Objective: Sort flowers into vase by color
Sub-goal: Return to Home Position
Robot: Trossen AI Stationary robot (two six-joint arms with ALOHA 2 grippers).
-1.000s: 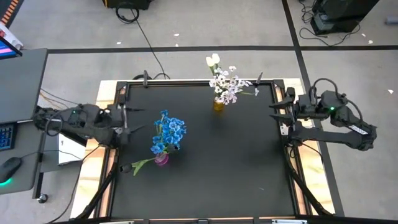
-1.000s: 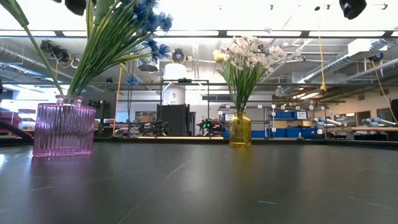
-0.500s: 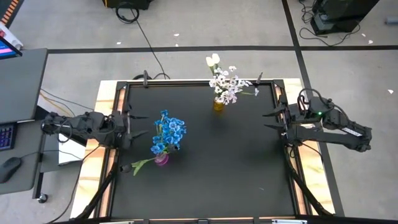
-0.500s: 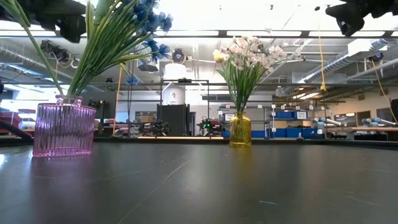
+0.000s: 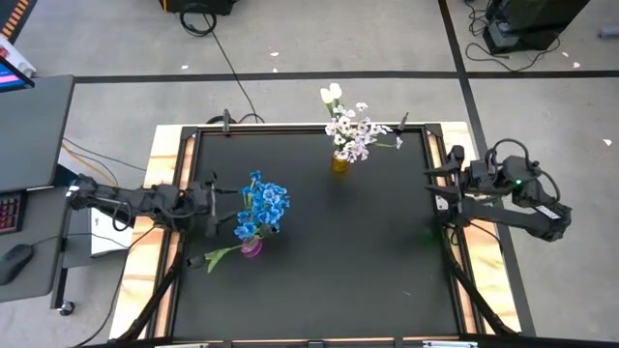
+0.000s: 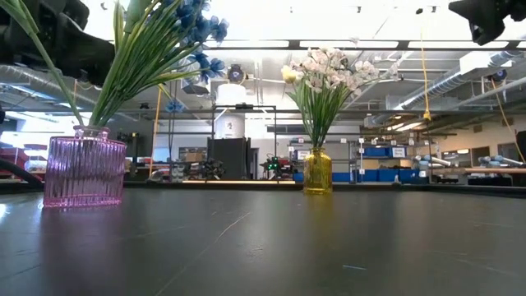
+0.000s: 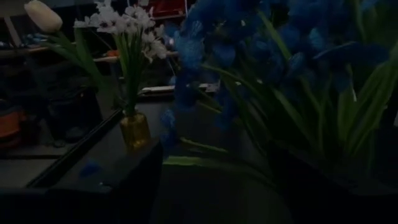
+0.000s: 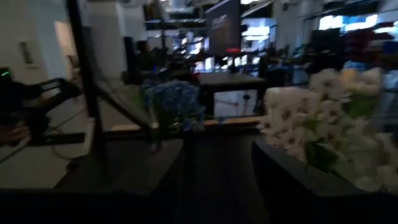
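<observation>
Blue flowers (image 5: 261, 208) stand with their stems in a pink ribbed vase (image 6: 85, 171) at the table's left. One green stem (image 5: 218, 256) leans out of it toward the near left. White blossom sprays (image 5: 353, 130) and a white tulip bud (image 5: 332, 94) stand in a small yellow vase (image 6: 317, 170) at the far middle. My left gripper (image 5: 213, 200) is open, level, just left of the blue flowers (image 7: 298, 74), with nothing between its fingers. My right gripper (image 5: 432, 190) is open at the table's right edge, pointing toward the table's left, and holds nothing.
The black tabletop (image 5: 348, 251) has a raised frame along its wooden border (image 5: 155, 251). A desk with a keyboard and mouse (image 5: 14, 256) stands left of the table. In the low view both arms show dark at the top corners.
My left gripper has sunk and reached toward the table's right, closer to the blue flowers, staying open. My right gripper has sunk a little at the right edge. The flowers and vases have not moved.
</observation>
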